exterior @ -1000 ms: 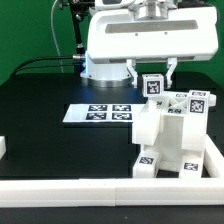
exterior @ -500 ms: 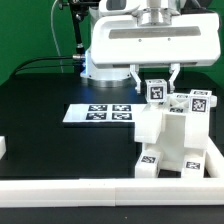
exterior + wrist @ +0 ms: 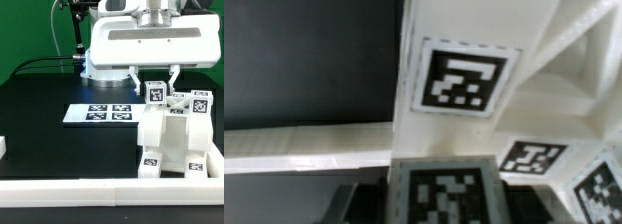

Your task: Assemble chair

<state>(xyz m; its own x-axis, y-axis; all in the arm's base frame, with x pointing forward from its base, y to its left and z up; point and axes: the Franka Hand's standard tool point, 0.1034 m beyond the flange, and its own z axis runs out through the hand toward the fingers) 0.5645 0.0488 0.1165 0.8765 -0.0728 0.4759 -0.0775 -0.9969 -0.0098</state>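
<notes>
The white chair assembly [image 3: 172, 135] stands at the exterior view's right, inside the corner of the white rim. Its parts carry black-and-white tags. My gripper [image 3: 154, 82] hangs over the assembly's top and is shut on a small white tagged chair part [image 3: 155, 92], one finger on each side. In the wrist view the held part [image 3: 448, 194] sits between the dark fingers [image 3: 367, 200], and a white upright with a tag [image 3: 464, 78] and further tagged pieces [image 3: 535, 156] lie beyond it.
The marker board [image 3: 98, 113] lies flat on the black table at the exterior view's centre. A white rim [image 3: 70, 187] runs along the near edge, with a wall at the right [image 3: 214, 160]. A small white piece [image 3: 3, 147] shows at the left edge.
The gripper with the small tagged part has moved slightly toward the exterior view's right and down onto the assembly's top. The assembly has shifted a little.
</notes>
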